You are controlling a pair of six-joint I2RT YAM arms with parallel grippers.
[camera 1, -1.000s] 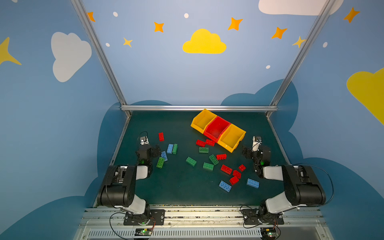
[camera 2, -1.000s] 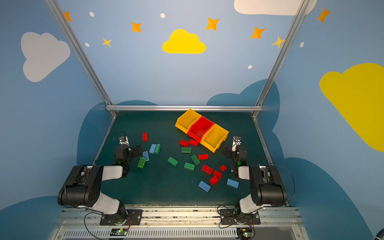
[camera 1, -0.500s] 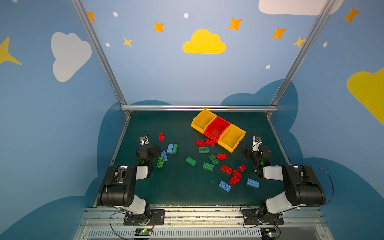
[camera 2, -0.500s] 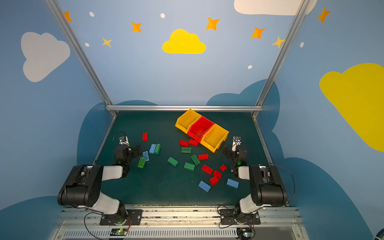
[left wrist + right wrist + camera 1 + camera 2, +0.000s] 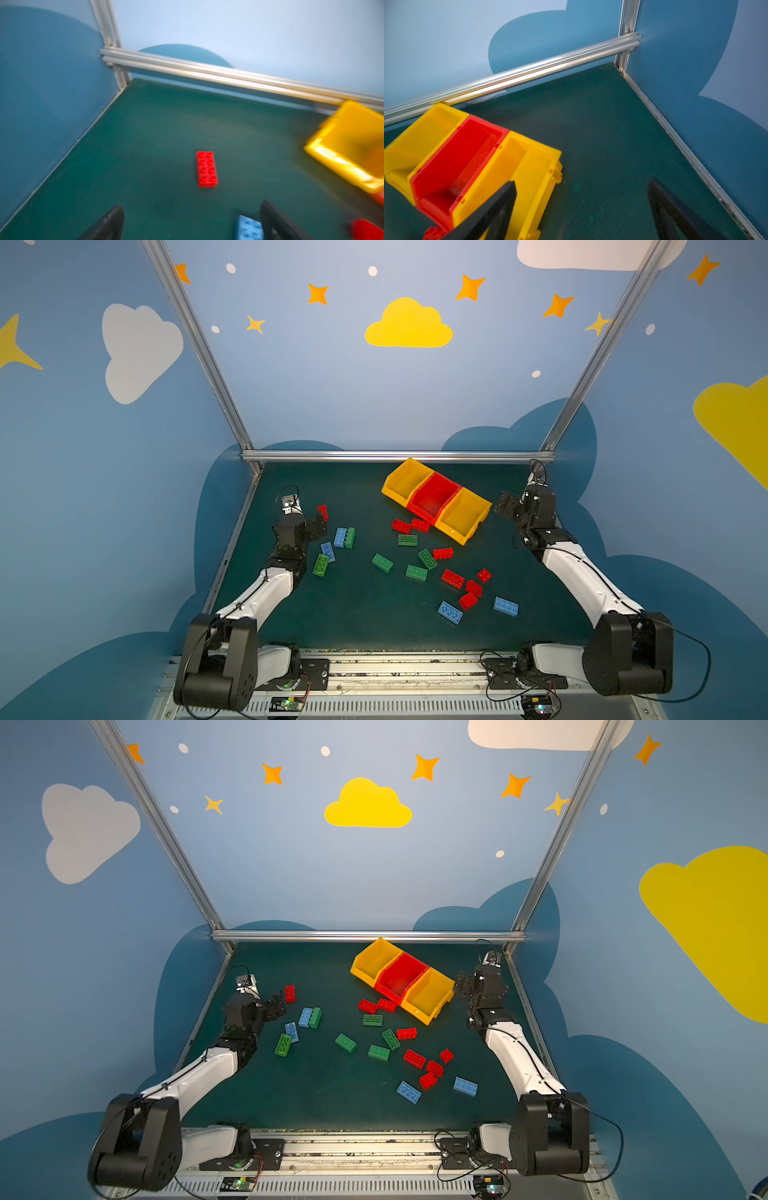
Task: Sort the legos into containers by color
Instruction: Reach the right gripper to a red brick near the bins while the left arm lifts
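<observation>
Dark green surface [image 5: 374,622] holds scattered legos [image 5: 427,559], and one red brick [image 5: 207,169] lies just ahead of the left claw [image 5: 193,222], its long side pointing straight away. That claw is wide apart and empty; the right claw [image 5: 581,207], also apart and empty, sits far off by the containers [image 5: 432,499].

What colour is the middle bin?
The middle bin is red, clearest in the right wrist view.

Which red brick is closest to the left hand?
The lone red brick standing apart on the left side, just ahead of the open left hand. The other red bricks lie by the bins or further right.
</observation>
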